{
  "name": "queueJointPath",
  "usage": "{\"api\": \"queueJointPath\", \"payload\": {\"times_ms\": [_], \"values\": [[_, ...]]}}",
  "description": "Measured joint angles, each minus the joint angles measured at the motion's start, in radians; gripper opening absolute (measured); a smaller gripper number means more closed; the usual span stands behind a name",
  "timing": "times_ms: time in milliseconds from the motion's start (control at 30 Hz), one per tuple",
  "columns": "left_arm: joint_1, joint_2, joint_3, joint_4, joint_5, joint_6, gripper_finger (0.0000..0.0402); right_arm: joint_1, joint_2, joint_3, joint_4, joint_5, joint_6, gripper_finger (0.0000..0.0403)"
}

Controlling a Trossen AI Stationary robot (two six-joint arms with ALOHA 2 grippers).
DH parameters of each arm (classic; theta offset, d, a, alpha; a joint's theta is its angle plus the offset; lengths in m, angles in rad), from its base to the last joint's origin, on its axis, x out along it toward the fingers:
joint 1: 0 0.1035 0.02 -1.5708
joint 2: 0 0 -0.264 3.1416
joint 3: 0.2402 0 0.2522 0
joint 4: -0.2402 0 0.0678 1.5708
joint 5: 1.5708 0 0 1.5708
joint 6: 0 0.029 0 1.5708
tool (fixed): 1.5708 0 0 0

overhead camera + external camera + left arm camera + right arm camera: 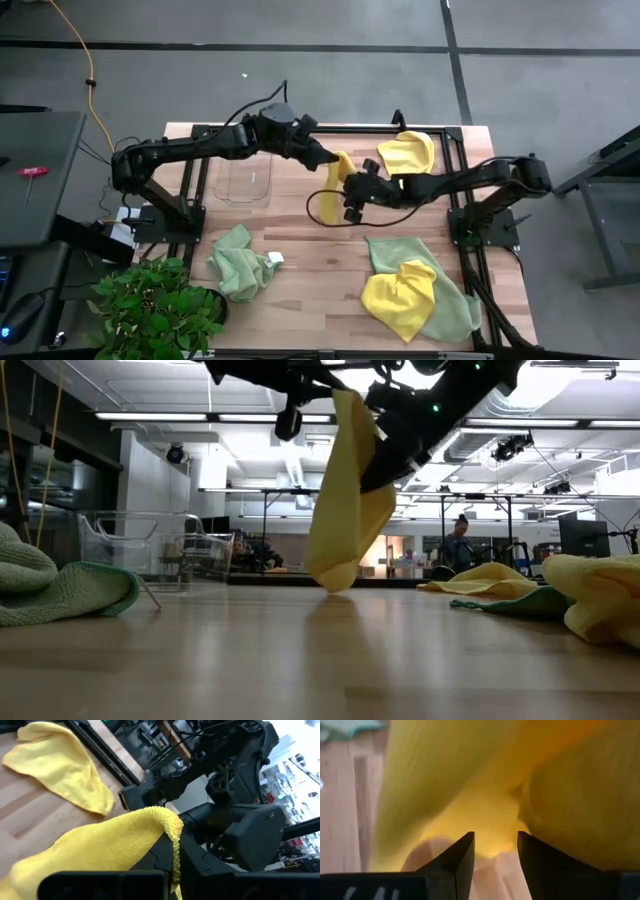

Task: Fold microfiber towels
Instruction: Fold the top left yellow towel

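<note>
A yellow microfiber towel (345, 500) hangs over the middle of the table from my left gripper (333, 160), which is shut on its top. My right gripper (495, 851) is open and stands close beside the hanging towel (332, 195), on its right side, with the cloth right in front of its fingers. Another yellow towel (406, 152) lies crumpled at the far right. A green towel (240, 264) lies bunched at the near left. At the near right, a third yellow towel (398, 296) lies on a green one (452, 305). My left gripper holds the yellow towel by a bunched upper part (162, 817), which drapes over the fingers and hides the place of contact. The fingers come nearly level from the table's left. The towel hangs slack below, its lower end (334, 580) down near the tabletop. My right gripper: whether its fingers (462, 855) touch the towel cannot be told.
A clear plastic bin (248, 182) stands at the far left of the table. A leafy plant (150, 305) sits at the near left corner. Bare wood (310, 290) lies between the near-left and near-right towels.
</note>
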Motion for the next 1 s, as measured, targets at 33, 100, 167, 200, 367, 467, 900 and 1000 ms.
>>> {"api": "queueJointPath", "payload": {"times_ms": [33, 100, 167, 200, 367, 467, 900, 1000], "values": [[0.0, 0.0, 0.0, 0.001, 0.0, -0.001, 0.0001, -0.001, -0.004, 0.011, 0.001, 0.01, -0.008, 0.0139], [0.0, 0.0, 0.0, 0.001, 0.0, -0.002, 0.0001, -0.001, -0.02, 0.027, -0.018, 0.021, -0.031, 0.0139], [0.0, 0.0, 0.0, 0.0, 0.0, 0.007, 0.0001, -0.001, -0.034, 0.047, -0.019, 0.025, -0.039, 0.0139], [0.0, 0.0, 0.0, -0.003, 0.001, 0.013, 0.0001, -0.001, -0.045, 0.054, -0.03, 0.027, -0.04, 0.0139], [0.0, 0.0, 0.0, -0.052, -0.002, 0.076, 0.0001, -0.002, -0.089, 0.08, -0.09, 0.085, -0.064, 0.0139], [-0.01, 0.016, -0.002, -0.097, -0.038, 0.12, 0.0001, -0.004, -0.11, 0.078, -0.115, 0.116, -0.062, 0.0139], [-0.004, 0.26, -0.004, -0.138, -0.13, 0.156, 0.0001, -0.015, -0.12, 0.078, -0.219, 0.086, -0.013, 0.0139], [0.035, 0.32, -0.004, -0.145, -0.132, 0.158, 0.0001, -0.015, -0.12, 0.078, -0.273, 0.054, -0.002, 0.0139]]}}
